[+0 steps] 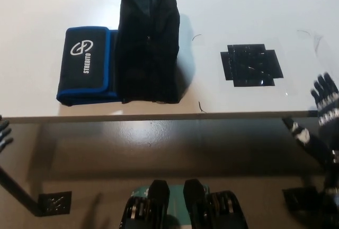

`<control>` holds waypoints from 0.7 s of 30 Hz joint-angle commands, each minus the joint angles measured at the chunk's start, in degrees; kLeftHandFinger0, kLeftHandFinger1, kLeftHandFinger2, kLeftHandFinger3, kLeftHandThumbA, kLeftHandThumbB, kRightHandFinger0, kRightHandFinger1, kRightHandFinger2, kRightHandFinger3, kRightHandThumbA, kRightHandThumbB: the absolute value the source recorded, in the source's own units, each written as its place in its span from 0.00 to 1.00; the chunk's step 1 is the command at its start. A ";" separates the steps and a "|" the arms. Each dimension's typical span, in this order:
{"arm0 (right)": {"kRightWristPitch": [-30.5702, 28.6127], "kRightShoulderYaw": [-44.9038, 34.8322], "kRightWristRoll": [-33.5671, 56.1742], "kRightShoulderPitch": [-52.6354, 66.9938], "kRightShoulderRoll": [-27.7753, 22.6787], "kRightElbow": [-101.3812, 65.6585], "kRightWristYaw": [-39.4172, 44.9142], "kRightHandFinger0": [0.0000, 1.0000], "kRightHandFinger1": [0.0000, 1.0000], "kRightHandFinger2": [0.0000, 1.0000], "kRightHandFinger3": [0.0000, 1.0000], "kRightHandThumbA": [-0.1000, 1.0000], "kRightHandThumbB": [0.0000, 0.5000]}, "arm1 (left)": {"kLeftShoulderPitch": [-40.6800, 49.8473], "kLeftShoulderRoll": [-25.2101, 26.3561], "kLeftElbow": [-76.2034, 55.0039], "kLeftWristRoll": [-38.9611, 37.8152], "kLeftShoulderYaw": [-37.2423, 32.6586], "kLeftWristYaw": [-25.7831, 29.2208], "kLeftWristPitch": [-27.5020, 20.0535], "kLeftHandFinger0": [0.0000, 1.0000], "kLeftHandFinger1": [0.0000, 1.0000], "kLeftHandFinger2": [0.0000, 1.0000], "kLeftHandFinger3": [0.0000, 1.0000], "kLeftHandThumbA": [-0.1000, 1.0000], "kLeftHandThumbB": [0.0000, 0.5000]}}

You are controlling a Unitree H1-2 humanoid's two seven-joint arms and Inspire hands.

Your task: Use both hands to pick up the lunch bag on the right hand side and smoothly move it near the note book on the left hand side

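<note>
White table [63, 1] fills the far half of the view, its near edge running straight across; below that, brown floor. Biggest item on it: the black lunch bag [147, 43], standing left of centre and running from the far edge of view to just short of the table's near edge. It sits right up against the notebook [85, 64], a black case with blue trim and a white logo, overlapping that case's right side. So the bag looks already delivered; nothing grips it. Handling judgement: soft fabric, light, sides likely to dent and sag, not fragile, not slippery. If it needs shifting again, best taken with one hand flat on each long side, squeezed evenly, since a one-sided hold would let it fold. Right of the bag, well apart, a black tape cross [251, 64] marks a spot on the table. Right hand [320, 117], black, is at the far right at the table's near edge, palm empty, fingers spread and pointing up. Left hand [3, 132] barely shows at the left border below the table edge; cannot tell its state.
</note>
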 commanded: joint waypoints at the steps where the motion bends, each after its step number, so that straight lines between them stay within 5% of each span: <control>1: -5.21 -2.98 -0.77 5.24 -0.03 -5.01 -0.94 1.00 1.00 1.00 1.00 1.00 0.22 | 1.14 -0.59 0.74 -1.50 3.46 2.71 -14.08 0.83 0.81 0.87 1.00 1.00 0.54; 9: -5.21 -4.22 -3.06 5.27 1.05 3.53 -0.89 1.00 1.00 1.00 1.00 1.00 0.18 | 2.63 -1.38 7.58 3.33 4.84 3.03 -14.94 0.76 0.76 0.81 0.97 1.00 0.35; 17: -5.21 -5.35 -3.29 3.75 1.82 6.20 -0.62 1.00 1.00 1.00 1.00 0.98 0.09 | 1.10 -0.80 11.49 4.11 4.72 3.93 -14.94 0.73 0.76 0.83 0.97 1.00 0.38; 21: -5.21 -6.07 -2.96 3.56 2.15 6.73 -0.23 1.00 1.00 1.00 1.00 0.97 0.13 | 1.02 -0.84 11.89 3.70 4.73 3.71 -14.94 0.70 0.74 0.81 0.96 1.00 0.41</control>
